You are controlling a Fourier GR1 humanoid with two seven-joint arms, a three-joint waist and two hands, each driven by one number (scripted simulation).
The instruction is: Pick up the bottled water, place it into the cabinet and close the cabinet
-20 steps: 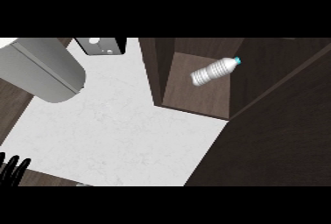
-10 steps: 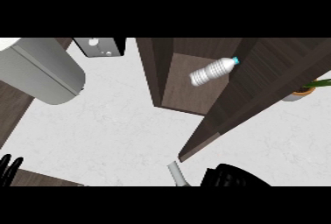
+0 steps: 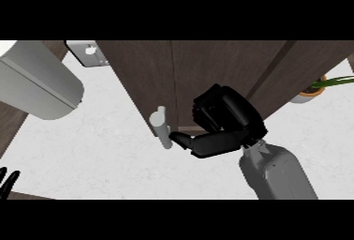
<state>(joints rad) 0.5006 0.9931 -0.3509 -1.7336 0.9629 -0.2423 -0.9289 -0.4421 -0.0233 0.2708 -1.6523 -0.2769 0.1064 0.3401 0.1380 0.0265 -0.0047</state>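
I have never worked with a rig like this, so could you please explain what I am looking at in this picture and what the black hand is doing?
The picture is taken from the robot's head, looking steeply down at a pale kitchen counter. The grey forearm from below ends in the robot's right hand, black, with fingers and a thumb. It lies against the dark wooden cabinet door, beside the door's pale handle; it holds nothing. The water bottle cannot be seen. Fingertips of the left hand rest at the lower left edge. A large grey appliance sits at the left, and a potted plant at the right.
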